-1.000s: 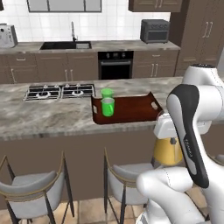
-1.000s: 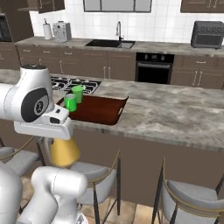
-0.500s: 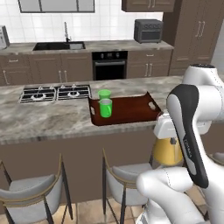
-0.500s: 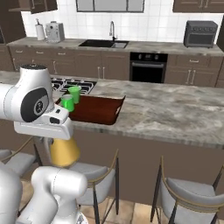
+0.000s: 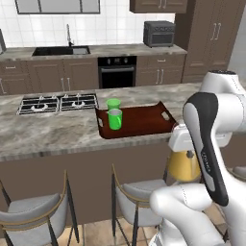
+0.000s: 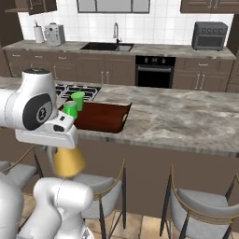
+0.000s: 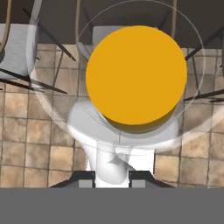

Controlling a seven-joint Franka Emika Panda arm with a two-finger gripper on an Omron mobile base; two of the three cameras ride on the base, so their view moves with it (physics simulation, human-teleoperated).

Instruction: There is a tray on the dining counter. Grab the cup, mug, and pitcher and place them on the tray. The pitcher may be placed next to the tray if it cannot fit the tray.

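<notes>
On the dining counter (image 5: 53,132), the gas hob (image 5: 55,103) sat toward the left end. Just right of it lay the tray (image 5: 139,121), near the front edge, with the cup (image 5: 113,104) and the mug (image 5: 115,119) standing upright at the tray's left end, close together. Further right, off the counter's front edge and above the stools (image 5: 134,202), the gripper (image 7: 112,178) pinched the handle of the pitcher (image 5: 183,164), which hung below the counter's top.

Home kitchen: sink (image 5: 59,49), oven (image 5: 117,72), hob (image 5: 56,103), island stools (image 5: 36,218)
</notes>
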